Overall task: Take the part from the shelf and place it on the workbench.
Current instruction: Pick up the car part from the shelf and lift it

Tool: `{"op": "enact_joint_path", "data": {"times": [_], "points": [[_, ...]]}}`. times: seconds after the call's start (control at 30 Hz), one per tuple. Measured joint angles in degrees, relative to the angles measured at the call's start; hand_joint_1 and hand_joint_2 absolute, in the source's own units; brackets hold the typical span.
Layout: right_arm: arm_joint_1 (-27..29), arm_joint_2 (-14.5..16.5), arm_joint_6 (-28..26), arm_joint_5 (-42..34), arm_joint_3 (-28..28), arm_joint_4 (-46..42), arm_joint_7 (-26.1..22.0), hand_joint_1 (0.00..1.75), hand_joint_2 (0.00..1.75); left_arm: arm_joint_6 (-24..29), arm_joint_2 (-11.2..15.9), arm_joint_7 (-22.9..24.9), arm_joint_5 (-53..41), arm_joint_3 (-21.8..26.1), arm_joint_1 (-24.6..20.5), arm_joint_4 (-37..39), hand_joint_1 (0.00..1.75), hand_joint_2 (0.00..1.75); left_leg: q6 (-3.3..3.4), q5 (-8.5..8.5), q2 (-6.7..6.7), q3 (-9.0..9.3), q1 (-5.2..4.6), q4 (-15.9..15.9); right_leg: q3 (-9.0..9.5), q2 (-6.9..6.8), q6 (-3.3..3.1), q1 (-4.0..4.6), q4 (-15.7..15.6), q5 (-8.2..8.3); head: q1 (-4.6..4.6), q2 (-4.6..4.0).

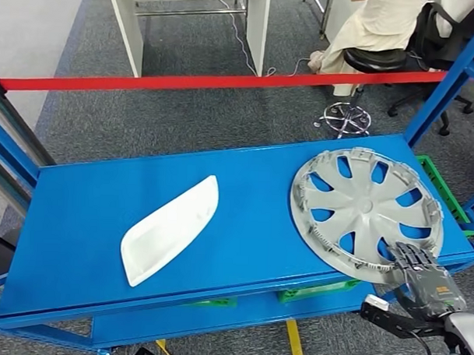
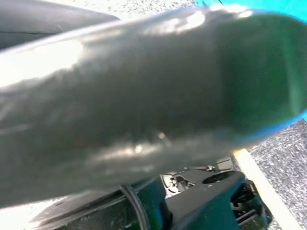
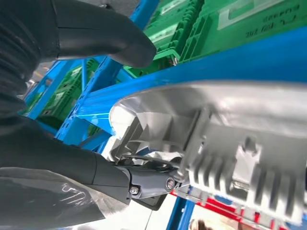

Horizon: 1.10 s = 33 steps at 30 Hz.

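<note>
Nearest the head camera, at the lower right, the right hand [image 1: 422, 271] reached the near edge of the grey hubcap [image 1: 363, 205], its dark fingers [image 1: 409, 254] laid over the rim while the thumb [image 3: 108, 36] sat on the other side, as the right wrist view showed with the cap's ribbed rim [image 3: 231, 163] not yet pinched between them. The hubcap lay inner side up on the right end of the blue shelf [image 1: 80, 234], its near edge hanging over the shelf's front lip. Well apart from it, toward the left of the same surface, lay a white elongated part [image 1: 168, 230], flat and angled. Green crates [image 1: 313, 291] showed under the shelf. Beyond it a red barrier tape [image 1: 214, 83] ran across the grey carpet, and a seated person [image 1: 374, 30] was at the top right. The left wrist view was a dark blurred surface too close to read, so whether the left hand was open or closed could not be told.
</note>
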Motion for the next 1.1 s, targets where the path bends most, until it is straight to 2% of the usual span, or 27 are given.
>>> {"op": "enact_joint_path", "data": {"times": [0.07, 0.1, 0.13, 0.2, 0.23, 0.27, 0.3, 0.33, 0.4, 0.43, 0.47, 0.57, 0.63, 0.7, 0.73, 0.77, 0.8, 0.83, 0.9, 0.93, 0.97, 1.07, 1.1], "points": [[-0.1, 0.1, -0.2, 0.4, -0.1, 0.5, -0.1, 0.00, 1.75, 0.0, 0.0, 0.0, 0.0, 0.0, 0.0, 0.0, 0.00, 0.00, 0.76, 0.26, 0.05, -0.06, 0.08, -0.2, -0.26, 0.01, 0.57, -0.15, 0.1, -0.25, 0.02, 0.00], [-0.2, 0.2, -0.3, 0.7, -0.1, 0.9, -0.3, 0.00, 1.75, 0.0, 0.0, 0.0, 0.0, 0.0, 0.0, 0.0, 0.00, 0.00, 1.16, 0.42, 0.08, -0.06, 0.15, -0.4, -0.83, 0.01, 0.79, -0.21, 1.1, -1.09, 0.14, 0.00], [-0.3, 0.3, -0.3, 1.0, -0.1, 1.3, -0.5, 0.00, 1.75, 0.0, 0.0, 0.0, -0.1, 0.0, -0.1, 0.0, 0.00, 0.00, 1.50, 0.58, 0.11, -0.08, 0.22, -0.6, -1.97, 0.01, 0.97, -0.25, 3.4, -2.52, 0.22, 0.00], [-0.6, 0.6, -0.3, 1.7, 0.0, 2.3, -0.8, 0.00, 1.75, -0.1, 0.0, 0.0, -0.1, 0.0, -0.1, 0.0, 0.00, 0.00, 1.86, 0.65, 0.16, -0.24, 0.10, -0.6, -5.52, 0.02, 1.19, -0.28, 10.8, -6.10, 0.35, 0.00], [-0.8, 0.8, -0.4, 2.0, 0.1, 2.7, -1.0, 0.00, 1.75, -0.1, 0.0, 0.0, -0.1, 0.0, -0.1, 0.0, 0.00, 0.00, 1.92, 0.64, 0.18, -0.27, 0.03, -0.6, -7.16, 0.02, 1.25, -0.28, 14.2, -7.18, 0.34, 0.00], [-0.9, 1.0, -0.5, 2.4, 0.1, 3.1, -1.2, 0.00, 1.75, -0.1, 0.0, 0.0, -0.2, 0.0, -0.1, 0.0, 0.00, 0.00, 1.94, 0.63, 0.19, -0.26, -0.01, -0.6, -8.05, 0.02, 1.29, -0.28, 16.0, -7.26, 0.33, 0.00], [-1.0, 1.1, -0.7, 2.8, 0.2, 3.4, -1.4, 0.00, 1.75, -0.1, 0.0, 0.0, -0.2, 0.0, -0.1, 0.0, 0.00, 0.00, 1.94, 0.61, 0.20, -0.20, -0.03, -0.6, -7.86, 0.02, 1.27, -0.28, 15.4, -6.21, 0.33, 0.00], [-1.3, 1.3, -0.9, 3.1, 0.3, 3.7, -1.5, 0.00, 1.75, -0.1, 0.0, 0.0, -0.2, 0.0, -0.1, 0.0, 0.00, 0.00, 1.91, 0.59, 0.19, -0.10, -0.02, -0.6, -6.60, 0.01, 1.19, -0.29, 12.8, -4.32, 0.33, 0.00], [-2.0, 1.5, -1.6, 4.1, 0.5, 4.2, -1.5, 0.00, 1.75, -0.1, 0.0, 0.0, -0.3, 0.0, -0.3, 0.0, 0.00, 0.00, 1.66, 0.45, 0.19, 0.04, -0.11, -0.5, -2.62, 0.01, 0.89, -0.25, 4.5, -0.96, 0.34, 0.00], [-2.4, 1.7, -2.0, 4.8, 0.6, 4.5, -1.4, 0.00, 1.75, -0.1, 0.0, 0.0, -0.4, 0.0, -0.4, 0.0, 0.00, 0.00, 1.41, 0.41, 0.19, 0.02, -0.20, -0.4, -1.10, 0.04, 0.69, -0.19, 1.6, -0.21, 0.30, 0.00], [-2.7, 1.8, -2.6, 5.7, 0.7, 4.8, -1.1, 0.00, 1.75, -0.1, 0.0, 0.0, -0.5, 0.0, -0.5, 0.0, 0.00, 0.00, 1.14, 0.41, 0.18, -0.02, -0.26, -0.4, -0.24, 0.08, 0.49, -0.09, 0.1, -0.08, 0.28, 0.00], [-3.4, 2.5, -4.9, 8.1, 1.1, 5.9, -0.3, 0.00, 1.75, 0.0, -0.1, 0.0, -0.6, 0.0, -0.6, 0.0, 0.00, 0.00, 0.30, 0.42, 0.15, -0.04, -0.18, -0.4, 0.09, 0.10, -0.28, -0.02, -0.3, 0.09, 0.25, 0.00], [-4.0, 3.0, -6.2, 9.3, 1.4, 6.6, 0.0, 0.00, 1.75, 0.0, -0.1, 0.0, -0.7, 0.0, -0.6, 0.0, 0.00, 0.00, -0.29, -1.55, 0.13, -1.08, -0.10, 2.3, 0.19, -0.01, -0.89, -0.25, -0.6, 0.36, 0.11, 0.00], [-4.3, 3.6, -7.4, 10.0, 1.6, 7.3, -0.1, 0.14, 1.75, 0.0, -0.1, 0.0, -0.7, 0.0, -0.6, 0.0, 0.00, 0.00, -0.74, -5.37, 0.13, -4.10, 0.00, 9.3, 0.19, -0.13, -1.21, -0.33, -0.6, 0.42, -0.02, 0.00], [-4.4, 3.8, -8.0, 10.3, 1.6, 7.6, -0.2, 0.52, 1.75, 0.0, -0.1, 0.0, -0.7, 0.0, -0.6, 0.0, 0.00, 0.00, -0.87, -6.85, 0.13, -5.68, 0.05, 13.0, 0.18, -0.17, -1.28, -0.33, -0.6, 0.42, -0.02, 0.00], [-4.5, 4.1, -8.5, 10.5, 1.7, 7.9, -0.4, 0.96, 1.75, 0.0, -0.1, 0.0, -0.7, 0.0, -0.6, 0.0, 0.00, 0.00, -0.95, -7.37, 0.13, -6.68, 0.08, 15.3, 0.18, -0.16, -1.29, -0.33, -0.6, 0.41, -0.03, 0.00], [-4.6, 4.4, -9.0, 10.7, 1.7, 8.1, -0.7, 1.33, 1.75, 0.0, -0.1, 0.0, -0.8, 0.0, -0.5, 0.0, 0.00, 0.00, -0.98, -6.78, 0.13, -6.78, 0.12, 15.6, 0.20, -0.14, -1.29, -0.33, -0.6, 0.40, -0.03, 0.00], [-4.6, 4.6, -9.3, 10.9, 1.7, 8.4, -0.9, 1.69, 1.75, 0.0, 0.0, 0.0, -0.8, 0.0, -0.5, 0.0, 0.00, 0.00, -0.96, -5.15, 0.13, -5.87, 0.18, 13.6, 0.26, -0.10, -1.27, -0.34, -0.6, 0.38, -0.03, 0.00], [-4.7, 4.9, -10.0, 11.0, 1.7, 8.7, -1.5, 1.75, 1.75, 0.0, 0.0, 0.0, -0.8, 0.0, -0.6, 0.0, 0.00, 0.00, -0.81, -1.24, 0.13, -2.36, 0.27, 5.9, 0.36, -0.02, -1.05, -0.26, -0.5, 0.25, -0.03, 0.00], [-4.7, 5.0, -10.2, 11.0, 1.7, 8.8, -1.9, 1.75, 1.75, 0.0, 0.0, 0.0, -0.8, 0.0, -0.7, 0.0, 0.00, 0.00, -0.66, -0.12, 0.09, -0.90, 0.28, 2.6, 0.29, 0.06, -0.84, -0.15, -0.3, 0.18, 0.00, 0.00], [-4.8, 5.0, -10.4, 10.9, 1.7, 8.8, -2.1, 1.75, 1.75, 0.0, 0.0, 0.0, -0.9, 0.0, -0.7, 0.0, 0.00, 0.00, -0.49, 0.31, 0.06, -0.09, 0.24, 0.6, 0.16, 0.12, -0.55, -0.05, -0.2, 0.16, 0.04, 0.00], [-4.9, 5.2, -10.8, 10.7, 1.7, 8.8, -2.6, 1.75, 1.75, 0.0, -0.1, 0.0, -1.0, 0.0, -0.8, 0.0, 0.00, 0.00, 0.43, 0.30, 0.01, 0.01, 0.16, -0.3, -0.13, 0.16, 0.37, -0.12, -0.3, 0.21, 0.05, 0.00], [-4.9, 5.3, -10.9, 10.7, 1.7, 8.8, -2.7, 1.75, 1.75, 0.0, -0.1, 0.0, -1.0, 0.0, -0.8, 0.0, 0.00, 0.00, 0.84, 0.44, 0.01, 0.04, 0.21, -0.5, -0.43, 0.13, 0.62, -0.19, 0.1, -0.30, 0.11, 0.00]]}}
